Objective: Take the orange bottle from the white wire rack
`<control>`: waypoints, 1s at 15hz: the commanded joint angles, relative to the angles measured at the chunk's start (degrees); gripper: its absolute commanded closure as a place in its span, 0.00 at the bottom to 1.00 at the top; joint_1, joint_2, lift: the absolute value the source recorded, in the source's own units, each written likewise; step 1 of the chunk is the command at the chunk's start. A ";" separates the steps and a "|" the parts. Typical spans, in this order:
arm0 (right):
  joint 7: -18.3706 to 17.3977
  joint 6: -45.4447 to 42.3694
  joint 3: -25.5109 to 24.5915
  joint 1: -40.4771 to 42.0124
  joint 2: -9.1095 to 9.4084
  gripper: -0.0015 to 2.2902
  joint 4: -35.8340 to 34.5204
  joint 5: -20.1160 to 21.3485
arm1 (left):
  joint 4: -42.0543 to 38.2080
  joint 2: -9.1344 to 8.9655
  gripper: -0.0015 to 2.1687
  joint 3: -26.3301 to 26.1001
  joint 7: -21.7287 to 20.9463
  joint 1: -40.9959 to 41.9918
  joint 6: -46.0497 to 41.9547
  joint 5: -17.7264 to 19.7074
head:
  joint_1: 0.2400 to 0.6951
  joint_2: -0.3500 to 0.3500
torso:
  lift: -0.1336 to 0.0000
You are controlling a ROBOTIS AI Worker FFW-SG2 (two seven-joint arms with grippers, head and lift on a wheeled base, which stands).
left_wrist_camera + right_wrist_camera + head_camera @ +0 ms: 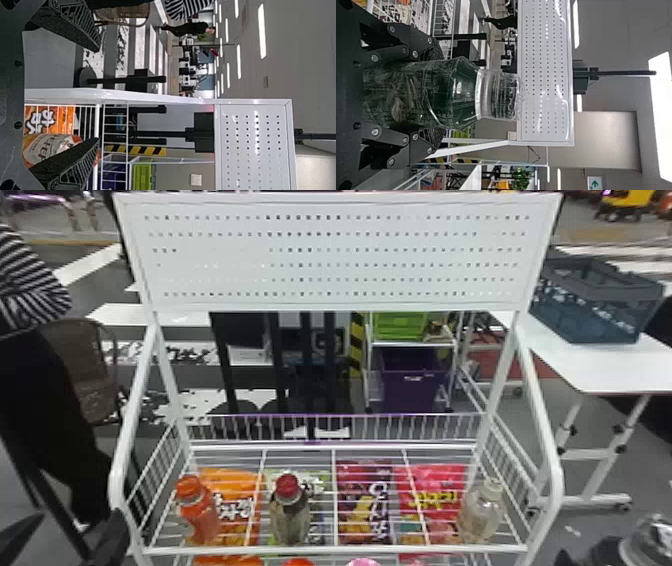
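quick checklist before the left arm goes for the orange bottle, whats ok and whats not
1. Orange bottle upright on the white wire rack: ok.
2. Left gripper open: ok.
3. Bottle between the left gripper's fingers: not ok, the gripper is outside the rack's left side.
4. Path free of the rack's side rail: not ok, the rail stands between gripper and bottle.
5. Right gripper empty: not ok, it is closed on a clear container.
6. Right gripper's hold firm enough: cannot tell.
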 commanded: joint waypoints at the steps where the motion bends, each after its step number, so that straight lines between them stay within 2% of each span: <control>1: 0.00 -0.03 -0.03 0.00 0.05 0.42 0.00 0.00 | 0.00 0.00 0.04 0.00 0.00 -0.14 0.00 0.00 | 0.57 0.50 | 1.00; 10: 0.00 0.15 -0.11 -0.09 0.05 0.42 0.09 -0.09 | 0.00 0.00 0.04 -0.09 0.00 -0.31 0.53 0.09 | 0.57 0.50 | 1.00; 13: 0.00 0.15 -0.11 -0.35 0.05 0.42 0.26 -0.09 | 1.76 -0.26 0.04 -2.90 0.00 0.48 -0.35 0.09 | 0.57 0.50 | 1.00; 15: 0.00 0.15 -0.20 -0.44 0.05 0.42 0.44 -0.09 | 5.27 -0.26 0.04 -6.33 0.09 1.27 -5.10 0.09 | 0.57 0.50 | 1.00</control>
